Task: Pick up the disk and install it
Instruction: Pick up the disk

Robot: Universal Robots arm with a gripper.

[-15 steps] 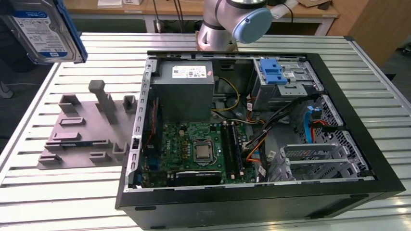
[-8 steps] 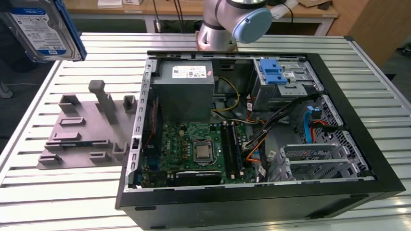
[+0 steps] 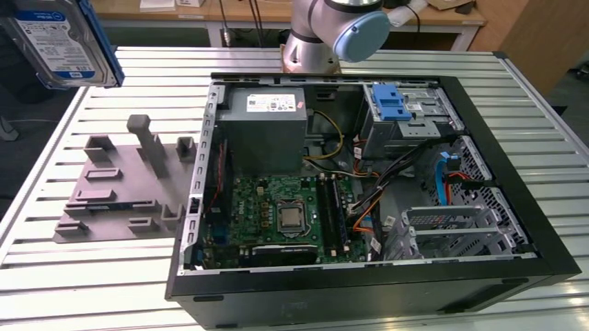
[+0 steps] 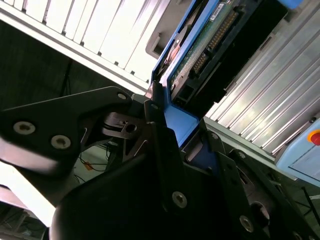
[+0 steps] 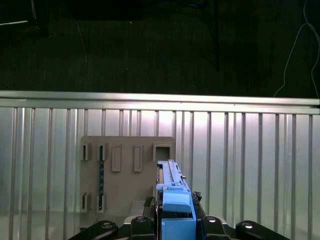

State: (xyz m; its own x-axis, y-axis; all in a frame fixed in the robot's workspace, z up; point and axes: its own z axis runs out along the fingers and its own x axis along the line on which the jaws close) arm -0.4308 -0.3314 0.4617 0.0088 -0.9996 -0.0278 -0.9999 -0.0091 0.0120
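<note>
Count: 1 disk (image 3: pixel 60 41), 1 claw (image 4: pixel 180 127), 1 open computer case (image 3: pixel 525 179), 1 grey fixture plate (image 3: pixel 110 200), 1 slatted metal surface (image 3: pixel 55 276).

Inside the case: 1 grey power supply (image 3: pixel 265 131), 1 green motherboard (image 3: pixel 276 221), 1 metal drive bay (image 3: pixel 414 124) with 1 blue latch (image 3: pixel 388 103).

Claw state: closed on the disk. In the second wrist view its 2 black fingers (image 4: pixel 155 125) press the blue carrier frame from opposite sides.

Disk against the claw: its near end sits between the fingers and the rest juts out beyond them. In the second wrist view the green circuit-board side (image 4: pixel 200 55) faces the camera. In the first wrist view the disk (image 5: pixel 172 180) appears edge-on, with the blue frame facing the camera.

Disk in the scene: in the exterior view it is at the upper corner on the exterior view's left, label side showing, held clear of the surface. It is well apart from the case and the drive bay. In the first wrist view it is seen against an edge of the fixture plate (image 5: pixel 125 185).

Fixture plate: lies on the surface just beside the case, on the exterior view's left.
</note>
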